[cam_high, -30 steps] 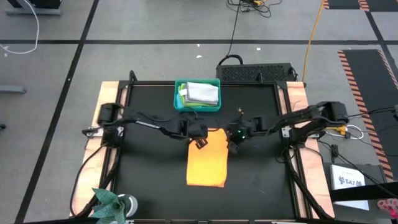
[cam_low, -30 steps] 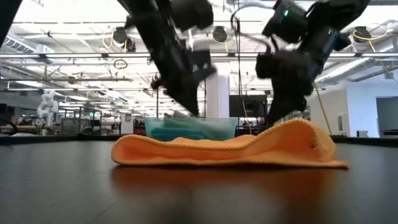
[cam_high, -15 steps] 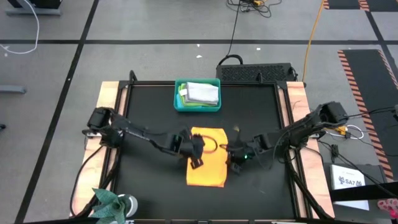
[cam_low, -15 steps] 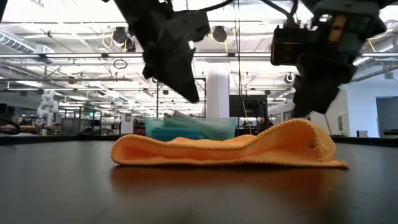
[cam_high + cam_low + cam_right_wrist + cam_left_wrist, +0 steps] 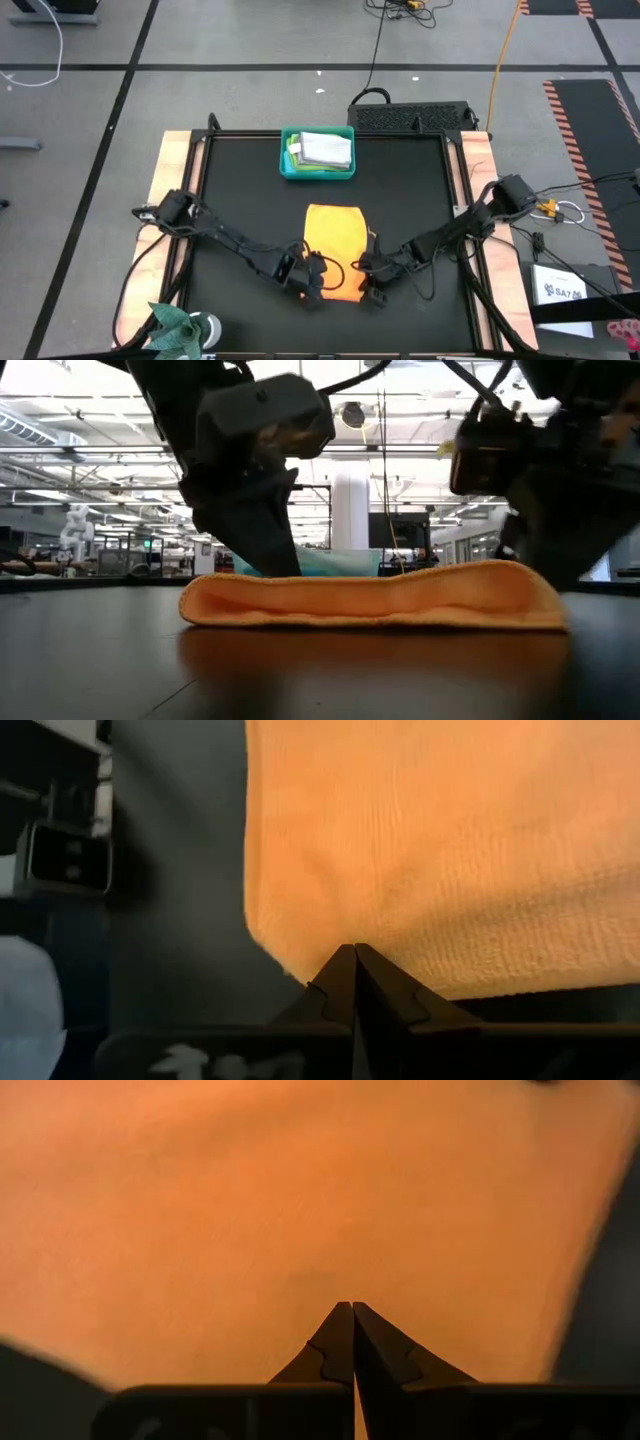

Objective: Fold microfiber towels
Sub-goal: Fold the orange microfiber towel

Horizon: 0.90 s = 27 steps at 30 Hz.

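Note:
An orange-yellow microfiber towel (image 5: 335,235) lies flat on the black table (image 5: 240,200), near its middle. In the low view the towel (image 5: 370,600) shows as a long, low, rounded pad. My left gripper (image 5: 320,290) is shut at the towel's near left corner. My right gripper (image 5: 372,286) is shut at its near right corner. Both arms reach in low from the sides, fingers slanting down. Other towels, a light grey one (image 5: 325,149) on top, lie in the teal bin (image 5: 286,160) at the far edge. My left gripper sets its shut fingertips (image 5: 352,1320) down on the towel's top face (image 5: 330,1270), near the near left corner, slanting down from the table's left. The towel lies flat beneath them. My right gripper brings its shut fingertips (image 5: 352,965) slanting down from the right to the towel's edge (image 5: 300,955) by the near right corner. I cannot tell if they touch.
The teal bin (image 5: 345,563) stands behind the towel at the far middle. Wooden rails (image 5: 165,160) run along both sides of the table. A small green plant (image 5: 175,322) sits at the near left corner. Bare black table lies left and right of the towel.
Both shut grippers have travelled from the towel's far edge along it toward the table's near edge, sinking and tipping further down. The towel has stayed in place. The hump at its right side has flattened, so its top now runs nearly level.

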Each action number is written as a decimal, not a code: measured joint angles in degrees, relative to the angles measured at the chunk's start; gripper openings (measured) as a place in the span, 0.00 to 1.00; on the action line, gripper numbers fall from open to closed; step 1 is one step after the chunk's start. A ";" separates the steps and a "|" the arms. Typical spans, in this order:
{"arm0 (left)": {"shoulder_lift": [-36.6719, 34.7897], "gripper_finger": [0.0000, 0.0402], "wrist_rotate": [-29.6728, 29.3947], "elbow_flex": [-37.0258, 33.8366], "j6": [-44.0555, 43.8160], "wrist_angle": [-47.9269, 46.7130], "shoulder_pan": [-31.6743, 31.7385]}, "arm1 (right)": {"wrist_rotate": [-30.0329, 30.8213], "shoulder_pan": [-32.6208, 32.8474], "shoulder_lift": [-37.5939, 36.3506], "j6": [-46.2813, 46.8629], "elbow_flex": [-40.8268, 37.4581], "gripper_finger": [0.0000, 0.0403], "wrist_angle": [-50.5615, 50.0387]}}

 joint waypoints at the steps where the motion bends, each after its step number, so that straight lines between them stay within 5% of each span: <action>1: 0.01 0.00 -0.10 -0.02 -0.01 -0.13 0.10 | -0.67 0.36 0.72 0.40 0.04 0.00 0.39; 20: 0.02 0.00 -0.16 -0.04 -1.69 -3.86 1.01 | -3.69 0.05 -4.31 -3.74 -0.05 0.00 -11.20; 27: -4.95 0.00 -10.35 0.05 -3.66 -4.85 1.14 | -1.00 -1.77 -14.26 -5.73 0.03 0.00 -12.02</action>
